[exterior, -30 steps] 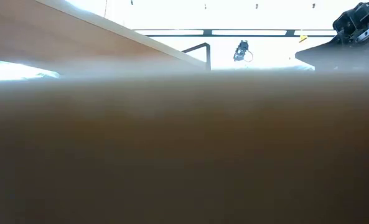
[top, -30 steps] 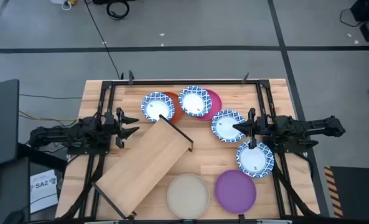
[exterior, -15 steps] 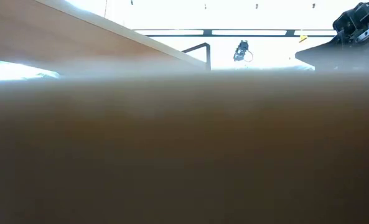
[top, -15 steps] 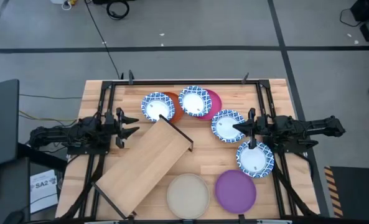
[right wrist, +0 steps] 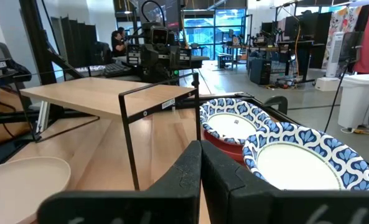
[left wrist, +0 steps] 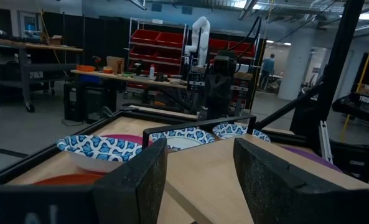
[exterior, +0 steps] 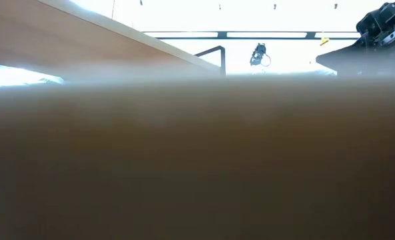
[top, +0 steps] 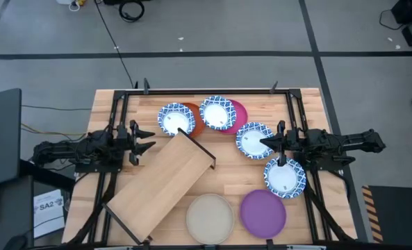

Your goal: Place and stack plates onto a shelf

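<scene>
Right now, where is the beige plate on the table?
In the high view, the beige plate lies at the table's near edge, between the shelf and the purple plate.

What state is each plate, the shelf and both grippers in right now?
Shelf: upright, angled across the table, top bare.
Blue-and-white plates: one on the orange plate, one on the magenta plate, two resting on the table.
Beige plate: on the table.
Purple plate: on the table.
Left gripper: open, empty.
Right gripper: shut, empty.
</scene>
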You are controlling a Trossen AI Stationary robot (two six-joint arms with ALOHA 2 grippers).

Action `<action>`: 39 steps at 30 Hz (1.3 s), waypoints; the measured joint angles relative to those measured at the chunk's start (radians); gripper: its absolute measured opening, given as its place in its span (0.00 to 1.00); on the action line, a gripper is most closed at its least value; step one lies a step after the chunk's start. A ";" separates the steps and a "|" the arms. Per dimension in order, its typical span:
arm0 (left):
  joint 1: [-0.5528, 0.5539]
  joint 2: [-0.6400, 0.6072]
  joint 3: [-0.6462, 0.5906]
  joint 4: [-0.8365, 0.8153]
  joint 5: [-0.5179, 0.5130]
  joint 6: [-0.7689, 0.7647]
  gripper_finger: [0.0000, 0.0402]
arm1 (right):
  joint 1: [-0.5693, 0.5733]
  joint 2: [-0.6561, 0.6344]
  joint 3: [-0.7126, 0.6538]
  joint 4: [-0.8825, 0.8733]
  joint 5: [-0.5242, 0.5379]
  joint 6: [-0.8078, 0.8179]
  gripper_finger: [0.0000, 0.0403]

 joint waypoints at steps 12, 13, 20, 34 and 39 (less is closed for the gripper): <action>0.000 0.000 0.000 0.000 0.000 0.000 0.48 | 0.000 0.000 0.000 0.072 0.004 0.024 0.04; 0.000 0.000 0.000 0.000 0.000 0.000 0.48 | 0.000 0.000 0.000 0.091 0.014 0.047 0.04; 0.000 0.000 0.000 0.000 0.000 0.004 0.48 | 0.000 0.000 0.000 0.150 0.089 0.191 0.13; 0.000 0.000 0.000 0.000 0.000 0.005 0.48 | 0.000 0.000 0.000 0.197 0.107 0.379 0.54; 0.000 0.000 0.000 0.000 0.000 0.005 0.48 | 0.000 0.000 0.000 0.330 0.101 0.343 0.58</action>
